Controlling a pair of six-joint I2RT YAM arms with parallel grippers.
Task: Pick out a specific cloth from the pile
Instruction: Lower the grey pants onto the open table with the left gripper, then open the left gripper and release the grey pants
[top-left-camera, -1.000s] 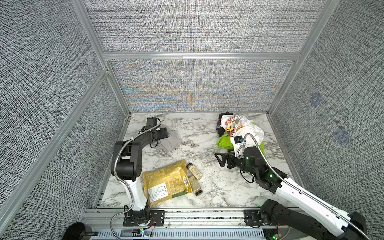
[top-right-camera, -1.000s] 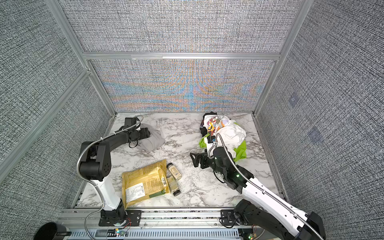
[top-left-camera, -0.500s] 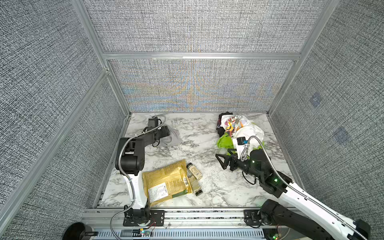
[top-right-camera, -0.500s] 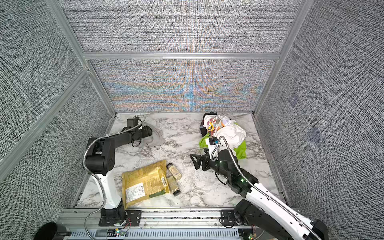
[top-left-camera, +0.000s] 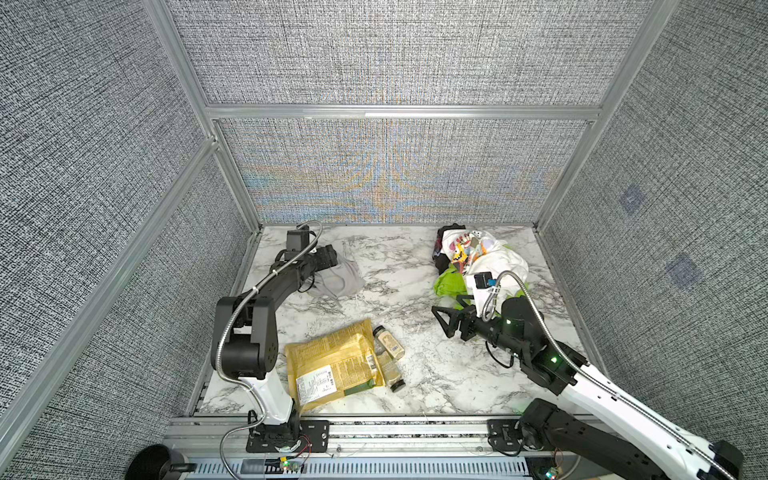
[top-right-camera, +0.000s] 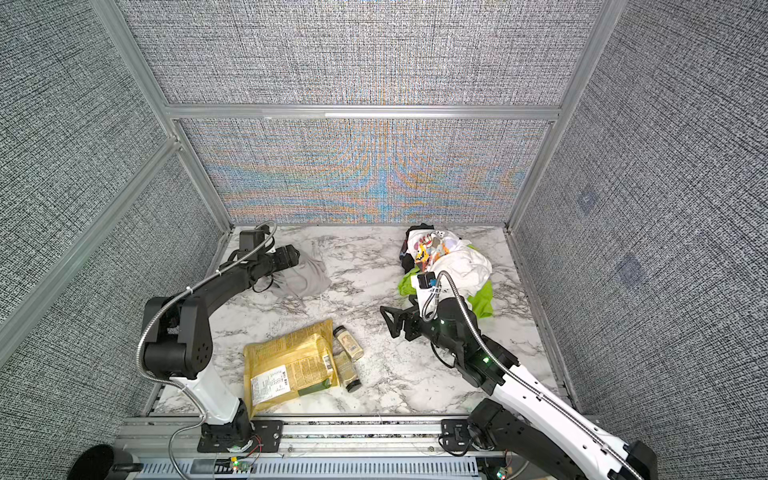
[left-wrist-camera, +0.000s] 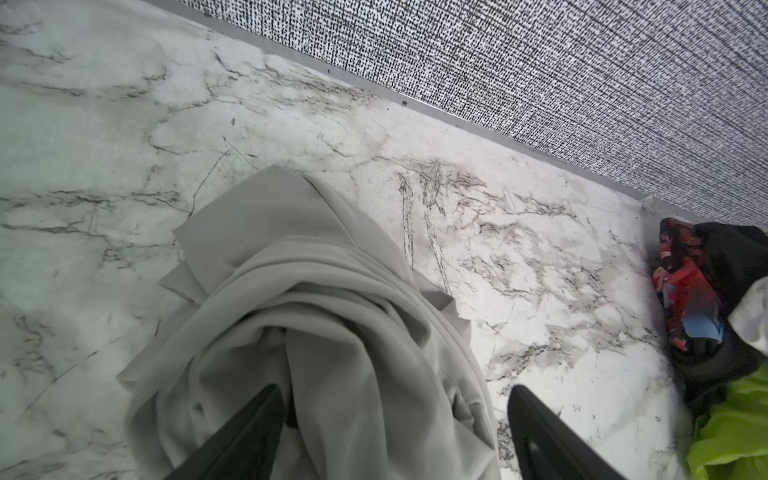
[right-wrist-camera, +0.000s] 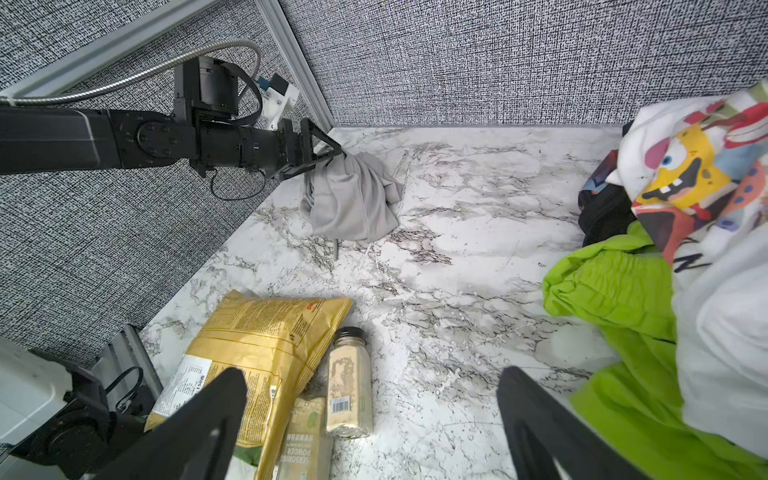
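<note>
Grey cloth (top-left-camera: 341, 279) clear of pile (top-left-camera: 478, 257)
Jaws spread, left tool (left-wrist-camera: 395, 392) straddles it dead ahead; right tool (right-wrist-camera: 372, 374) gapes, well apart.

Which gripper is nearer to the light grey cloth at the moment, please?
Left. The left gripper is right at the grey cloth, jaws apart with folds between them; the right gripper hangs open well away from it, beside the pile.
</note>
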